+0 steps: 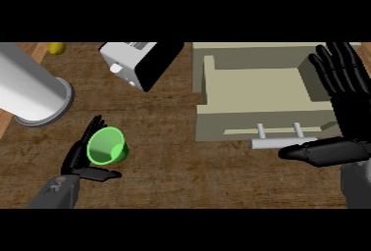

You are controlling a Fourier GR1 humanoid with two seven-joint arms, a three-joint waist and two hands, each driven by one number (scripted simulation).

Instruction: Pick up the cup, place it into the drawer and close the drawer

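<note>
step: grab the cup | green cup sits on the counter, well left of the open drawer | left hand curls round it | right hand rests, fingers spread | tip: lift straight up, keep it level

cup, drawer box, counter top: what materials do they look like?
Cup: bright green, even colour, soft sheen; probably plastic, glazed ceramic possible. Drawer: flat matte beige walls, no grain; reads as painted board or laminate. Its handle is pale grey, likely metal. Counter: brown, streaked grain, matte; wood or wood-look.
</note>
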